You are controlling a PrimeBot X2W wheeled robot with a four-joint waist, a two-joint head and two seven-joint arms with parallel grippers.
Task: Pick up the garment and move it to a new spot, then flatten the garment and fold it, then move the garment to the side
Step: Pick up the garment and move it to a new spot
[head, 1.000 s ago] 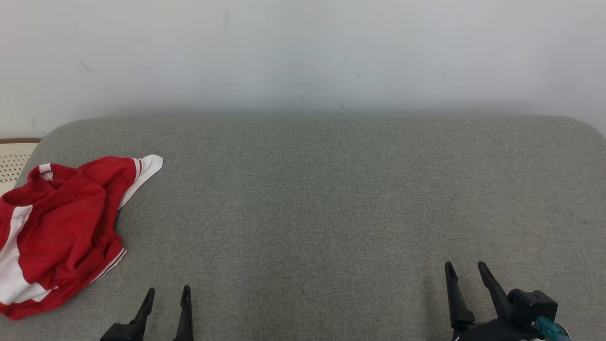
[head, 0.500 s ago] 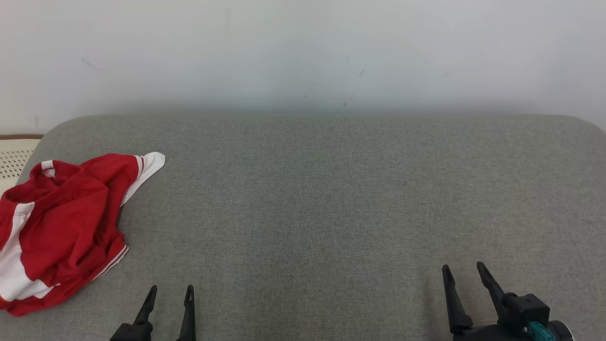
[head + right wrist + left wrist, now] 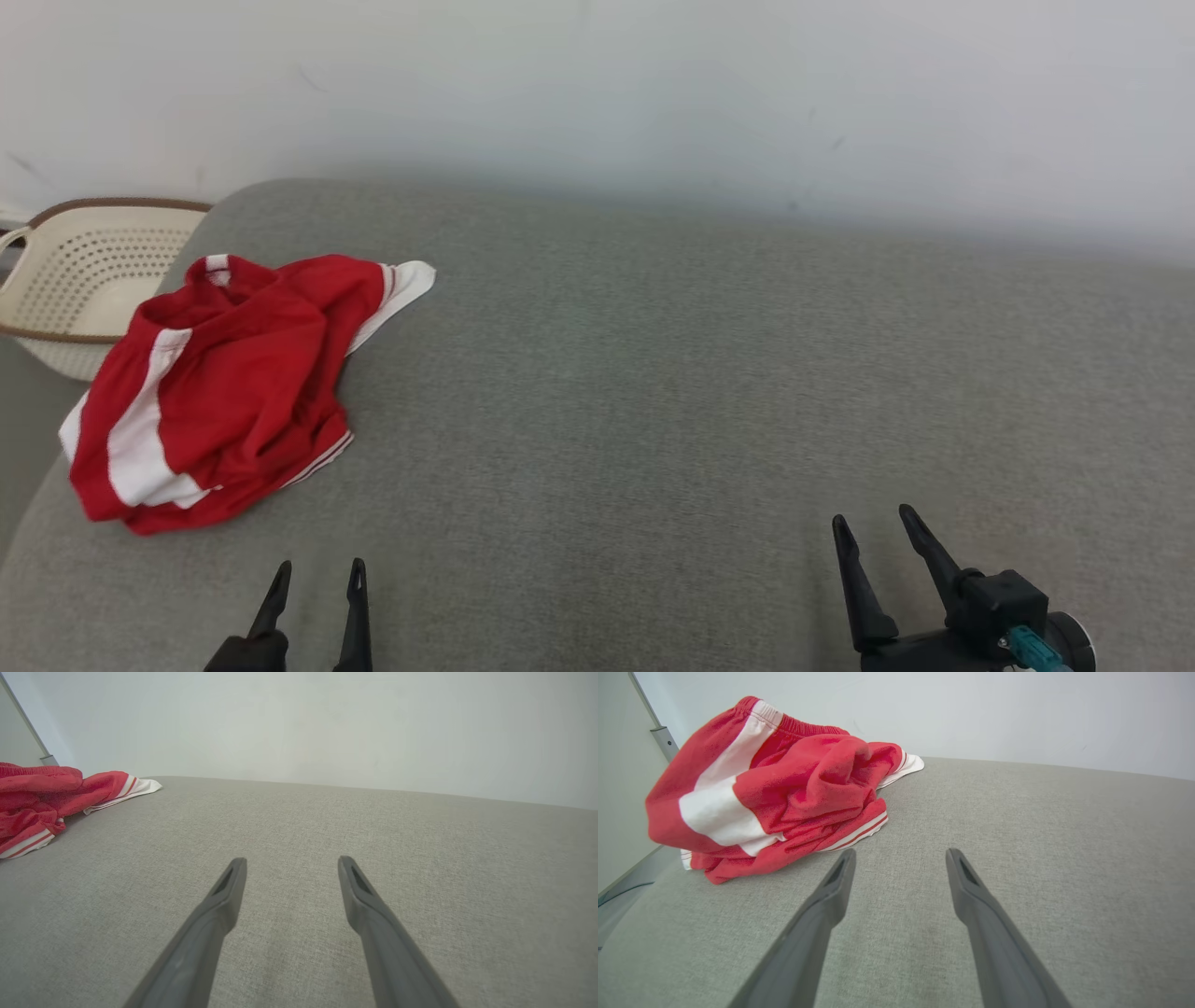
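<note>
**Red garment lies heaped ahead and left of two open, empty grippers**

In the head view, the red-and-white garment (image 3: 224, 383) sits crumpled on the grey cushion (image 3: 653, 373). It is ahead of the left gripper (image 3: 320, 566) and a little to its left, clear of the fingertips. That gripper's two fingers stand apart with nothing between them. The right gripper (image 3: 872, 515) is well apart from the garment, which lies far off to its left; its fingers are spread too, and empty. A cream perforated basket (image 3: 84, 261) stands just beyond the garment, past the cushion's edge.

In the left wrist view, the garment (image 3: 784, 788) lies near, ahead and left of the left-hand fingertip without touching it. Its striped hem is the closest part.

In the right wrist view, the garment (image 3: 42, 793) lies at the far left, well apart from the parted fingers, which hang over grey fabric.
</note>
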